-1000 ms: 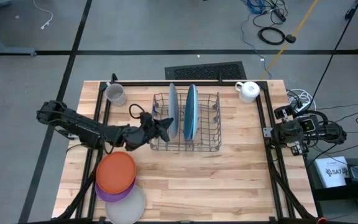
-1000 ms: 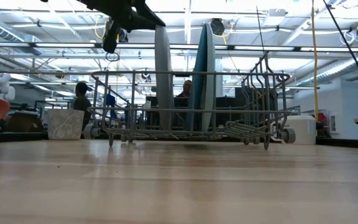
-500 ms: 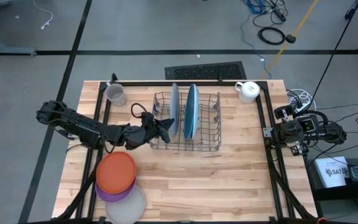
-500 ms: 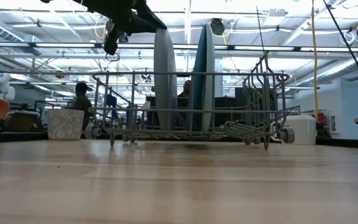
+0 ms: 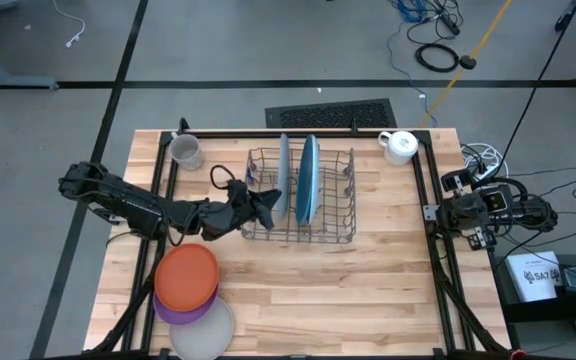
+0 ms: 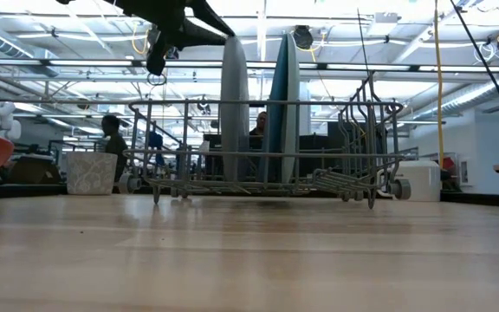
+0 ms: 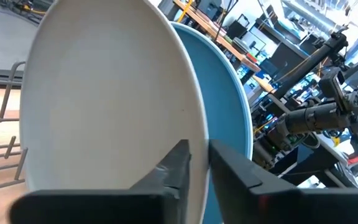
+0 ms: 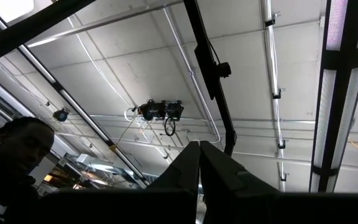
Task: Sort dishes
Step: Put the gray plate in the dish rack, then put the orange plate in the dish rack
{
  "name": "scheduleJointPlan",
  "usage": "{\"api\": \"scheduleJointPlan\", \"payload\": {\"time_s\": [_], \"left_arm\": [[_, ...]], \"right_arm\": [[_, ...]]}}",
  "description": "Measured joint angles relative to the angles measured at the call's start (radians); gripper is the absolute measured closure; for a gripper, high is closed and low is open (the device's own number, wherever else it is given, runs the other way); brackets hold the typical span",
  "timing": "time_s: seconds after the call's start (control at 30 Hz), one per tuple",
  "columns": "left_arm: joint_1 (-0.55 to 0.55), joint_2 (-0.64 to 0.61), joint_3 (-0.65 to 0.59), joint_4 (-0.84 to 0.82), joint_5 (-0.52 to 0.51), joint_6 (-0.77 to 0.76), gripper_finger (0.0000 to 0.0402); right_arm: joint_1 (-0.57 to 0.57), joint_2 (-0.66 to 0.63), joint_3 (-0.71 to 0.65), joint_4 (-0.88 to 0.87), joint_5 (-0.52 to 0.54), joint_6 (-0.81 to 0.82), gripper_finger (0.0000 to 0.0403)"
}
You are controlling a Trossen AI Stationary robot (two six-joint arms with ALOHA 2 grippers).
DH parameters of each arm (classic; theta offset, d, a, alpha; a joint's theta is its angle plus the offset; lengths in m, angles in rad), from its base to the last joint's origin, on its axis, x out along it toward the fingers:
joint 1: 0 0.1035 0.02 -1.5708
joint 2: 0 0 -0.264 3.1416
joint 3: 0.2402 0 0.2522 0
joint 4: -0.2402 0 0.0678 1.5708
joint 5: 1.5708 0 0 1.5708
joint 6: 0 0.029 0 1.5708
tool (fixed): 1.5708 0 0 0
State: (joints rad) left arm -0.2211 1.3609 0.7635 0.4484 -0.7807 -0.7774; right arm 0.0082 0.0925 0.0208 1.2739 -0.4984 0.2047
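Plates stand and lie in two places on the wooden table. At the left end of the wire rack, the left gripper is at the rim of the whitish-grey plate, which stands upright on its edge in the rack. In the left wrist view the two dark fingers have a narrow gap between them and the plate rim is just in front of it; I cannot tell if the fingers grip the rim or are already loose from it. In the low view the gripper is at the top left edge of this plate.

Just to the right of it, in the next slot, the darker blue plate also stands upright, near the first one but apart from it.

On the near left part of the table there is a stack of flat plates: the orange plate is on top, the purple plate is under it, and another whitish plate is at the bottom, toward the near edge.

A grey mug is at the far left of the table, and a white mug is at the far right.

The right gripper waits beyond the right edge of the table, well apart from the rack, and its fingers are closed and empty, pointing up to the ceiling.
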Motion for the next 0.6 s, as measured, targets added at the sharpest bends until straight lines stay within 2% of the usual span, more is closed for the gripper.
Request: {"api": "scheduleJointPlan", "payload": {"time_s": [0.3,0.43,0.6], "left_arm": [[-0.001,0.000,0.000,0.025,0.005,0.001,0.0244],[-0.001,0.000,0.000,0.083,0.026,0.051,0.0228],[-0.002,-0.004,0.000,0.188,0.089,0.160,0.0226]], "right_arm": [[0.000,0.000,0.000,0.000,0.000,0.000,0.0394],[0.000,0.000,0.000,0.000,0.000,0.000,0.0394],[0.000,0.000,0.000,0.000,0.000,0.000,0.0394]]}}
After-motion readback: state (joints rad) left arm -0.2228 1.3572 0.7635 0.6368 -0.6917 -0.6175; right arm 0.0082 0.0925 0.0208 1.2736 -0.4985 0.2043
